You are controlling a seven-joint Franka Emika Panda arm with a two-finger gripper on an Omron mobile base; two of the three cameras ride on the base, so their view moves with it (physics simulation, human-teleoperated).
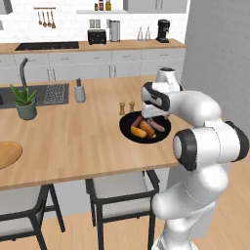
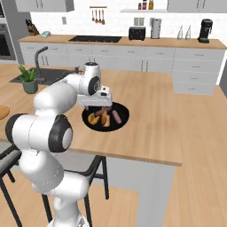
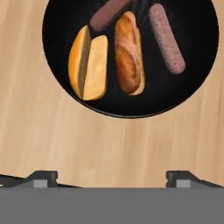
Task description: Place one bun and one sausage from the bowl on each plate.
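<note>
Two buns (image 3: 107, 59), two sausages (image 3: 166, 38) in black bowl (image 3: 197, 74) near worktop (image 3: 52, 140) edge. Hand (image 3: 111, 177) above, fingers wide apart, empty. Buns prob. light, soft, squashable: grip mid-length, across width. Sausages firmer, rounded, may roll. Smooth wood worktop; kitchen w/ sink (image 1: 46, 93) behind.

Glossy white rounded arm (image 1: 205, 141) segments with dark joints
</note>
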